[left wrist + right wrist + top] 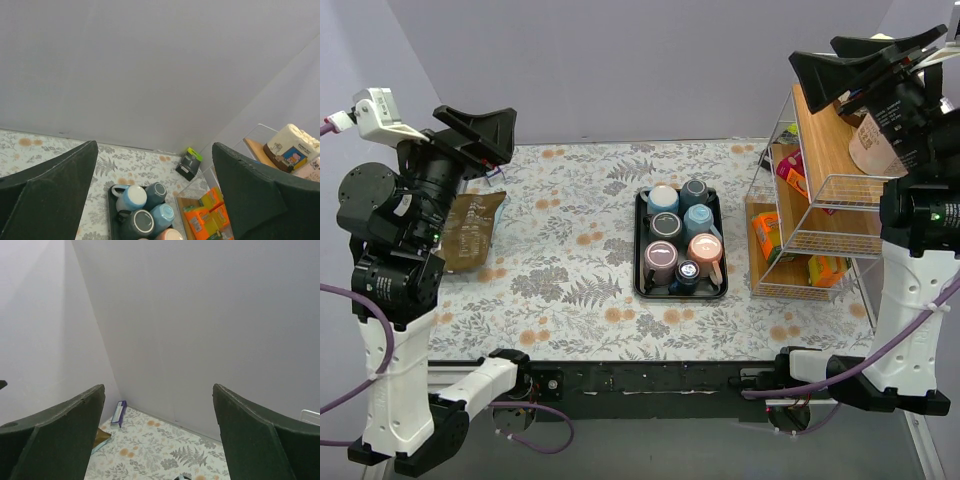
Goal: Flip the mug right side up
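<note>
Holding both grippers raised, spread wide and empty, I hang my left gripper (480, 126) over the left side of the floral table (570, 260) and my right gripper (860, 62) above the wire rack (820, 215) at its right. The mugs (665, 226) crowd together in a black tray (640, 250) at the table's middle, well apart from either gripper. The tray sits just beside the rack's orange boxes (767, 237). The mugs all appear to sit mouth-down. A brown pouch (470, 230) lies flat beneath my left arm.
</note>
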You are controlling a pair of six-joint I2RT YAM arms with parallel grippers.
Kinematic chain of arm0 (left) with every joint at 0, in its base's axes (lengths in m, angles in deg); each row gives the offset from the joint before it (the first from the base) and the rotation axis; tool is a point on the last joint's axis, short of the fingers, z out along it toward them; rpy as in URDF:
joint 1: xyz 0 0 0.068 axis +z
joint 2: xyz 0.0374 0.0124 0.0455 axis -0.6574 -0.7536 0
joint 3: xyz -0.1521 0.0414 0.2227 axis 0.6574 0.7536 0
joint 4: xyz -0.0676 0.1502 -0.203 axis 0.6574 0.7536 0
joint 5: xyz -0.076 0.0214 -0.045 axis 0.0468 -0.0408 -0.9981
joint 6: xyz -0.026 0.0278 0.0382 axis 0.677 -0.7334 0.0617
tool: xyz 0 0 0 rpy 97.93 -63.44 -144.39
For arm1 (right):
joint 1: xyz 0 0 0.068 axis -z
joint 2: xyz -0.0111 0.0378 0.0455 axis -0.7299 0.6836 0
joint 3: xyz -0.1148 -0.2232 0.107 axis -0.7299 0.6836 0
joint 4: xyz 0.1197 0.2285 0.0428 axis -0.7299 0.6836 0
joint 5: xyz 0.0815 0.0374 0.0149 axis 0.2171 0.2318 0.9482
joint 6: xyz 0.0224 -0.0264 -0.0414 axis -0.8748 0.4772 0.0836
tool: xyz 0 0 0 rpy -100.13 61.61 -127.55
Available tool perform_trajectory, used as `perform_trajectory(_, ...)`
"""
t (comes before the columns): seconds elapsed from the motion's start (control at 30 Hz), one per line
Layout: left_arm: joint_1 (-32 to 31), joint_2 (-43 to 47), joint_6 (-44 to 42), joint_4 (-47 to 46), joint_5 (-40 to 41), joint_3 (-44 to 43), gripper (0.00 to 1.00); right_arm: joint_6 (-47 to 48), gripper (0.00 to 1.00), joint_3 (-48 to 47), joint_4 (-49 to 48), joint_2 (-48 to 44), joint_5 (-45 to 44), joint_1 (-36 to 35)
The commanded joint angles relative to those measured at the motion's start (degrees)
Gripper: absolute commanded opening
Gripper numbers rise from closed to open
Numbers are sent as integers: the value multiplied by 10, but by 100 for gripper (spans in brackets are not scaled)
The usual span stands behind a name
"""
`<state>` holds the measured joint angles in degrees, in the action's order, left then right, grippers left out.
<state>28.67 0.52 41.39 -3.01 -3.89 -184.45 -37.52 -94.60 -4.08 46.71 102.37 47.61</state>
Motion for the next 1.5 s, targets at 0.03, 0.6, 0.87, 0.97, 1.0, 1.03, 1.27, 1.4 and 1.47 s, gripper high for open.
perform_trajectory(0.03,5,-5,-15,20,-61,13,98,-62,98,16,-93,12,126,2)
perform_trajectory(0.6,4,5,19,26,-158,290,98,193,93,-2,222,128,-313,-527)
perform_trajectory(0.87,-8,53,53,-37,-271,448,98,124,91,126,258,92,-507,-543)
perform_trajectory(0.97,-72,72,71,-56,-226,486,98,97,91,136,292,92,-549,-541)
perform_trajectory(1.0,-117,74,76,-63,-188,493,98,77,91,128,306,96,-558,-536)
perform_trajectory(1.03,-138,68,80,-79,-175,499,98,69,91,122,321,107,-556,-531)
perform_trajectory(1.27,-290,-13,88,-135,-31,536,98,20,89,130,374,120,-509,-466)
perform_trajectory(1.4,-320,-38,84,-167,16,551,98,18,88,163,353,96,-467,-443)
perform_trajectory(1.47,-323,-39,82,-173,33,552,98,25,88,183,342,87,-457,-439)
